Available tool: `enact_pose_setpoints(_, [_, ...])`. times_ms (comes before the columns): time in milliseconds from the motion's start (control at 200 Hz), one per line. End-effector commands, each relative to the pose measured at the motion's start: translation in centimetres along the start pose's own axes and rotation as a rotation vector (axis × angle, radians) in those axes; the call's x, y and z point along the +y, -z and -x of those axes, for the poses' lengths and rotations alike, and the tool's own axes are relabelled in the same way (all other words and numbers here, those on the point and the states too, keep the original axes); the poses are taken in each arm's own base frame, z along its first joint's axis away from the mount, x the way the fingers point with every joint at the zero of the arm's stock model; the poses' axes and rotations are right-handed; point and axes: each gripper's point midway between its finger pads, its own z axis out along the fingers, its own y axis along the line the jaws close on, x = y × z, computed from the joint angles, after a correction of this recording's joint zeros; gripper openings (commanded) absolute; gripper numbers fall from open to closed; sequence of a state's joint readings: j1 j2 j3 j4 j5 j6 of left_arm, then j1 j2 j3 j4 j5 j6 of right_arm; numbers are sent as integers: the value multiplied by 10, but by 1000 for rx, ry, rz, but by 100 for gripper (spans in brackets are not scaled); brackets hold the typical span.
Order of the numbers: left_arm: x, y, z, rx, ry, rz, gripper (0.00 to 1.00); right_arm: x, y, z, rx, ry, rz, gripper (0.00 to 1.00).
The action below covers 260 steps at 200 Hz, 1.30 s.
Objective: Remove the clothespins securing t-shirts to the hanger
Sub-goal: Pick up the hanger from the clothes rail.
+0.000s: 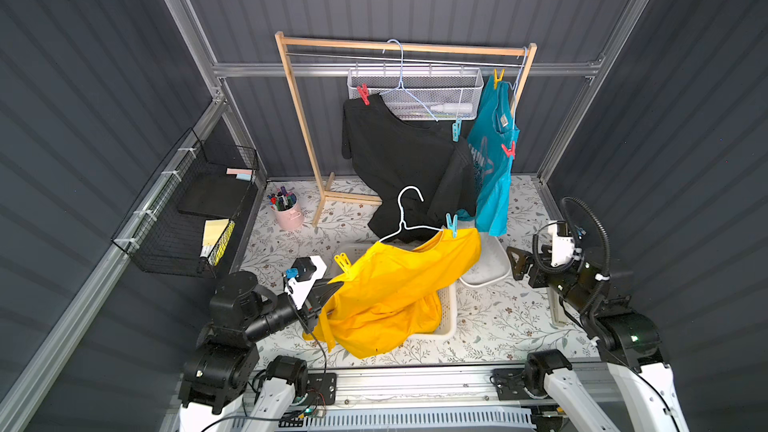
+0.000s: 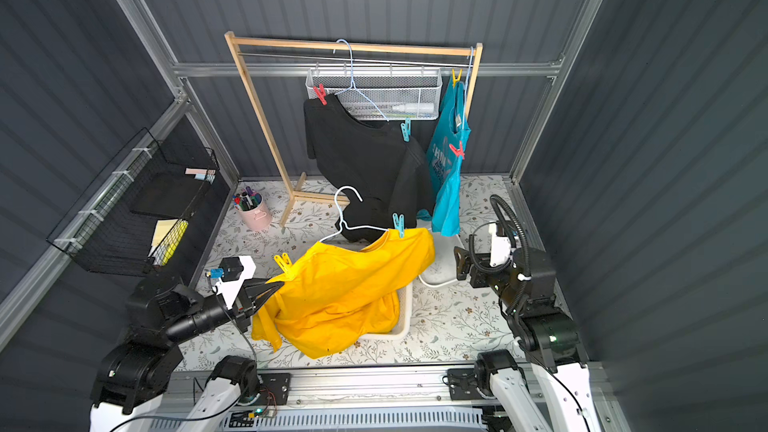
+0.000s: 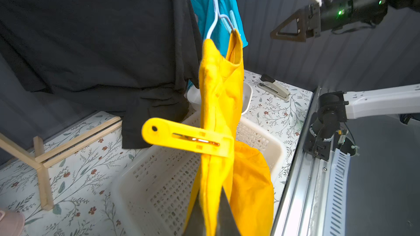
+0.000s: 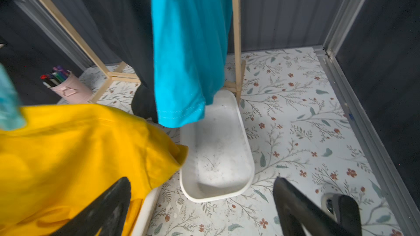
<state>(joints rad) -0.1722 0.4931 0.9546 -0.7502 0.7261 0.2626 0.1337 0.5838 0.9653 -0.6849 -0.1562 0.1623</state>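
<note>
Crosswise, yellow clothespin (image 3: 186, 138) juts off yellow t-shirt (image 3: 218, 91).

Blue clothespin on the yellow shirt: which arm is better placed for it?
Right, probably: the right gripper is nearer, jaws open and empty; the left gripper is shut on the yellow shirt.

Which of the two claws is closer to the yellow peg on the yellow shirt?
Left. The left gripper pinches the yellow shirt right beside the yellow clothespin; the right gripper hangs open beyond the shirt's far side, well away.
</note>
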Motion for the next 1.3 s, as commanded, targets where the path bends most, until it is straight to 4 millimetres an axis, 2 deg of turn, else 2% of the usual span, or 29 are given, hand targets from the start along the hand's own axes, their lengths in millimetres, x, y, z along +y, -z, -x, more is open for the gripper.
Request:
enact_pose_setpoints(0, [-5,-8,13,-71,-141,-71,0,28,6,2,29,12,148,99])
enact_pose_setpoints(185, [18,-30,1,-60,-149,-36,0,69,19,11,55,-17,381,99])
enact_pose_setpoints(330, [21,-39,0,-71,-193,-61,0,78,14,10,86,-35,442,99])
enact_pose_setpoints(525, [32,-50,-14,-31,-171,-45,0,89,8,16,68,54,488,99])
enact_pose_setpoints(635, [41,-54,-21,-24,-161,3,0,94,-8,11,75,85,504,99])
enact_pose_setpoints(710, [41,-56,-24,-38,-150,-1,0,98,-22,4,87,124,490,99])
enact_pose_setpoints(860, [44,-65,-38,-20,-119,-16,0,121,-36,-2,100,233,493,99])
enact_pose_setpoints(981, [46,-68,-47,-12,-105,-6,0,139,-46,-5,113,236,538,99])
enact_pose_setpoints(1111, [43,-71,-45,-79,-68,-30,0,153,-62,-2,97,207,562,99])
enact_pose_setpoints(1296, [43,-76,-53,-60,-39,-45,0,181,-78,10,110,209,572,99])
